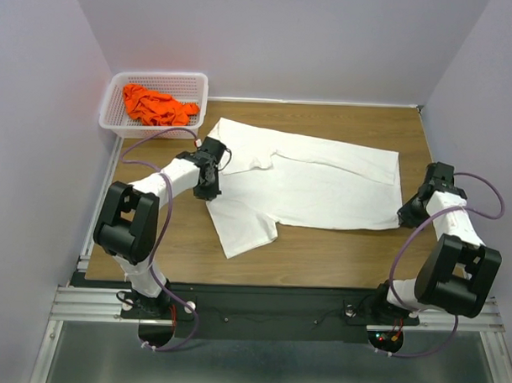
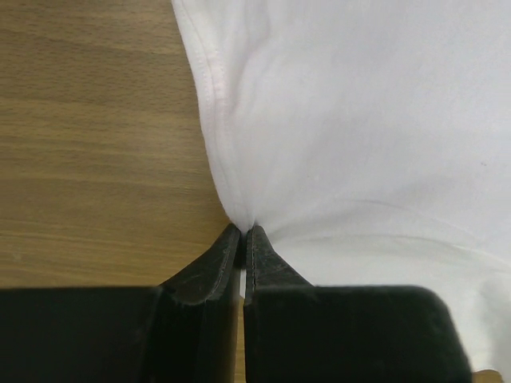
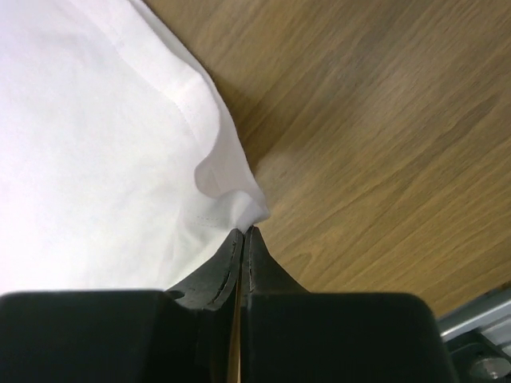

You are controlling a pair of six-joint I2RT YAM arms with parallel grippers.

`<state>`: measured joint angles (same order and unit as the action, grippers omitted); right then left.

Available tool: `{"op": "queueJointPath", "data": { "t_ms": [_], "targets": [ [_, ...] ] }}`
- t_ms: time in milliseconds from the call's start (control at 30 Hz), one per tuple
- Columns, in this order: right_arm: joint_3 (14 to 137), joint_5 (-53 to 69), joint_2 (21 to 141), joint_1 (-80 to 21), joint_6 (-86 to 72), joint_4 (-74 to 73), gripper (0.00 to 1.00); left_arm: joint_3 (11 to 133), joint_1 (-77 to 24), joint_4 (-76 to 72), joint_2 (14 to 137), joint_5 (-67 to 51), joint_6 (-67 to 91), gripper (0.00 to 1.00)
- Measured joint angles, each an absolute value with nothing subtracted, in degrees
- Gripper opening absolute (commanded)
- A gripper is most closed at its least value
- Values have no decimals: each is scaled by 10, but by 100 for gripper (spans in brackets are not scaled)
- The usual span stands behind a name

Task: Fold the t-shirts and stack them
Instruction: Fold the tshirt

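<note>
The white t-shirt lies spread on the wooden desk, stretched from left to right across the middle. One part of it reaches toward the near edge, on the left side. The cloth is mostly flat, with some soft folds near its far left part.

The left tool is closed on the left edge of the white t-shirt. In the left wrist view its 2 fingers stand pressed together, and the cloth gathers into a point between their tips. The right tool is closed on the near right corner of the same shirt. There the hem makes a small raised fold just at the fingertips.

The orange t-shirt lies crumpled inside a white plastic basket. The basket stands at the far left corner of the desk, near the white t-shirt but not touching it.
</note>
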<state>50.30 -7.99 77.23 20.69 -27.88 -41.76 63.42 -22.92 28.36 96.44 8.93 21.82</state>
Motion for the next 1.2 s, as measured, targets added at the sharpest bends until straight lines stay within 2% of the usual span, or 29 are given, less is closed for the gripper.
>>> {"op": "queueJointPath", "data": {
  "t_ms": [433, 667, 1200],
  "targets": [
    [538, -18, 810, 207, -232, -542, 2, 670, -207, 321, 962, 67, 208, 0],
    [626, -10, 855, 207, -211, -550, 1, 732, -184, 335, 971, 63, 199, 0],
    [725, 28, 990, 207, -201, -542, 2, 838, -168, 347, 1062, 49, 192, 0]
  ]
}}
